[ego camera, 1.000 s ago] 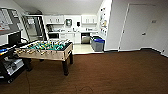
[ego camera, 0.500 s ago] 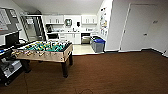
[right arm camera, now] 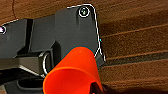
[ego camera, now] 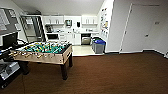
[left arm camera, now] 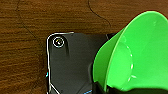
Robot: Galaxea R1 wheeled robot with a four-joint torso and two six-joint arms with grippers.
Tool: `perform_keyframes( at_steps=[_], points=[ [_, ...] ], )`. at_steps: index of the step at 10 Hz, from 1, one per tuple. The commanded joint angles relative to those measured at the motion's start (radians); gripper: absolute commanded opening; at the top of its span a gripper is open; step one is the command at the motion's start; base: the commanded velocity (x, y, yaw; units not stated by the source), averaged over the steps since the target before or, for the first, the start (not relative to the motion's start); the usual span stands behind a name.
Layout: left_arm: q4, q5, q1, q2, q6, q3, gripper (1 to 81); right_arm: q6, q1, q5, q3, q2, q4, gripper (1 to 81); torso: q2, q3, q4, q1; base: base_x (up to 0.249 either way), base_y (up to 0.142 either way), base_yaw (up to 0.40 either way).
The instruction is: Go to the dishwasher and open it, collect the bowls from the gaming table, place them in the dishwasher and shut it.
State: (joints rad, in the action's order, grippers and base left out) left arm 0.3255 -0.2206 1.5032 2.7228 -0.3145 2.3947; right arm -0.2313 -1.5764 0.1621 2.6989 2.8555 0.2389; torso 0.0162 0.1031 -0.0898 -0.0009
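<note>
The dishwasher (ego camera: 85, 40), a steel-grey front under the white counter, stands far ahead in the kitchen nook and looks closed. In the left wrist view a bright green bowl (left arm camera: 140, 52) hangs tilted over the brown floor, with my left gripper (left arm camera: 112, 88) shut on its rim. The right wrist view shows an orange bowl (right arm camera: 75, 72) with my right gripper (right arm camera: 93, 87) shut on it. The white-topped gaming table is out of view.
A foosball table (ego camera: 45, 51) with a green field stands at the left on the brown carpet. A desk with a monitor (ego camera: 8, 41) is at the far left. Blue-lidded bins (ego camera: 98, 45) sit by the nook's right wall. A closed white door (ego camera: 140, 27) is at the right.
The head view has shifted slightly, with the foosball table a little nearer; the camera moved, not the things.
</note>
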Motion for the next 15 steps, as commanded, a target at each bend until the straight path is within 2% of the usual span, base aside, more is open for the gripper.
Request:
perform_keyframes(
  at_steps=[1,15],
  points=[
    [0.009,0.026,-0.05,-0.009,0.003,-0.015,1.0,0.004,0.038,-0.047,0.011,-0.034,0.005,1.0,0.0,0.0,0.0,0.001,0.168,-0.082,0.0],
    [0.009,0.015,-0.044,-0.014,0.003,-0.017,1.0,0.01,0.041,-0.047,0.01,-0.031,0.007,1.0,0.0,0.0,0.0,0.001,0.173,-0.093,0.0]
  ],
)
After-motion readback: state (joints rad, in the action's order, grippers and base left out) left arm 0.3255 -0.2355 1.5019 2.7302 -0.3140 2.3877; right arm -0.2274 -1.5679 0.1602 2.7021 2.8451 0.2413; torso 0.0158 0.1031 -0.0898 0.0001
